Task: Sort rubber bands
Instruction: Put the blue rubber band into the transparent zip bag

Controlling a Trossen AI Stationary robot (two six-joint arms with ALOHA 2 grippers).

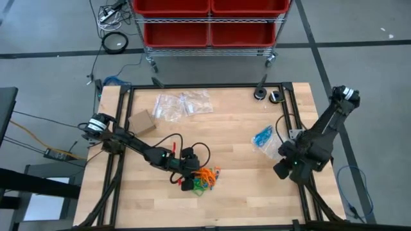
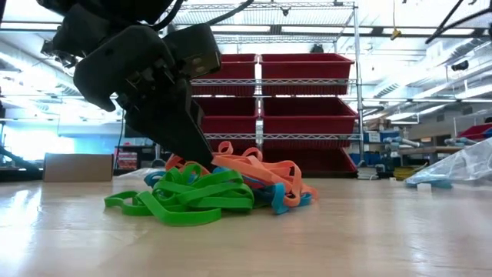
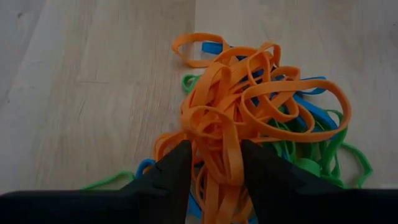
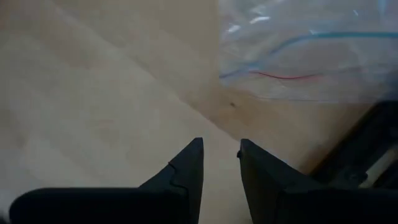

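I am working with my left gripper (image 3: 214, 163) down at the pile of rubber bands (image 1: 204, 180), which is lying on the tabletop (image 1: 237, 192) a little toward my left from the middle, near the front edge. The pile is one tangled clump: the orange loops (image 3: 242, 106) are sitting on top and in the middle, the green loops (image 2: 188, 201) are spreading out low at one side, and only a few blue ones (image 3: 311, 115) are showing between them.

My left fingers (image 3: 174, 171) are standing apart with a thick strand of orange loops running between them, so I am reaching around the orange bundle but, as I judge it, not yet clamping it. The bundle is stretching straight ahead from my fingers, its long axis pointing away from my wrist, and the rest of the clump is lying just beyond the tips. The green and blue bands are lying under and beside this strand, so closing here is likely taking mostly orange.

My right gripper (image 4: 217, 165) is moving, well apart from the left one, over bare wood near a clear plastic bag (image 1: 264, 140) at the right side, with its fingers a little open and holding nothing. The left arm is clearly the nearer one.
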